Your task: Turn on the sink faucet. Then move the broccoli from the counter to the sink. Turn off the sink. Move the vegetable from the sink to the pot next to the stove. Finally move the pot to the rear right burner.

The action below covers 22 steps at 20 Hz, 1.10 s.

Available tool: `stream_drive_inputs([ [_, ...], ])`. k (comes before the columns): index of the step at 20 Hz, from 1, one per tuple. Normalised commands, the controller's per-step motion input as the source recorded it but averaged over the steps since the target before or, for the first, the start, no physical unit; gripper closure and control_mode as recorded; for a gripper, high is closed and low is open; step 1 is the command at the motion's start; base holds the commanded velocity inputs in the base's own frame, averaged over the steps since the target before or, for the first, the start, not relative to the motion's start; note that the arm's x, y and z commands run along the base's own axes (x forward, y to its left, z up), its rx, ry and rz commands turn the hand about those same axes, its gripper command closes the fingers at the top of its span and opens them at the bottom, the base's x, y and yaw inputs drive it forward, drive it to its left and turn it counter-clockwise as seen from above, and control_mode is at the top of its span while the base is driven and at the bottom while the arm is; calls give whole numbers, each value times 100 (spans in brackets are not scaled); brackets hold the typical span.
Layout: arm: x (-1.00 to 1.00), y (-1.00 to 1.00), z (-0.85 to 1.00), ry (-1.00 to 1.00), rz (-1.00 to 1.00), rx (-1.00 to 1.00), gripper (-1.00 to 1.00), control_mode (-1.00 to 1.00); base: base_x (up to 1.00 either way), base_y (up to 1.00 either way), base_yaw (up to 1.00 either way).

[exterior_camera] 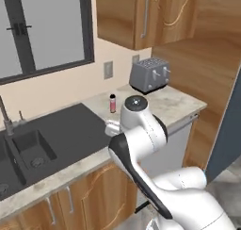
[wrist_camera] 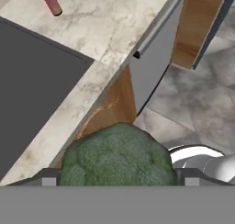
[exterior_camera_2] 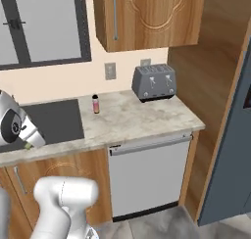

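Observation:
The green broccoli (wrist_camera: 118,156) sits between my gripper's (wrist_camera: 120,178) two dark finger tips, which press on its sides. In the right base view a bit of the broccoli (exterior_camera_2: 28,146) peeks out under the tilted hand, at the front edge of the counter (exterior_camera_2: 137,118), in front of the charcoal sink (exterior_camera_2: 54,118). The sink's small basin (exterior_camera: 33,151) and the dark faucet (exterior_camera: 5,116) lie to the left. I cannot tell whether water runs. The pot, the stove and its rear right burner are out of view.
A steel toaster (exterior_camera: 149,74) stands at the back right of the counter. A small red bottle (exterior_camera: 112,103) stands near the wall beside the drainboard. A grey dishwasher front (exterior_camera_2: 147,177) sits under the counter, and wall cabinets hang above.

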Motion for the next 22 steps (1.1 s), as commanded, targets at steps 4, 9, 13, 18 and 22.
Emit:
stream_drive_inputs([
  [4, 0, 0, 0, 0, 0, 0, 100, 100, -17, -4, -53],
  [9, 0, 0, 0, 0, 0, 0, 100, 100, -13, 1, -64],
  [13, 0, 0, 0, 0, 0, 0, 100, 100, -12, 1, -65],
  [18, 0, 0, 0, 0, 0, 0, 100, 100, -14, -6, -62],
  [22, 0, 0, 0, 0, 0, 0, 100, 100, -17, -3, -60],
])
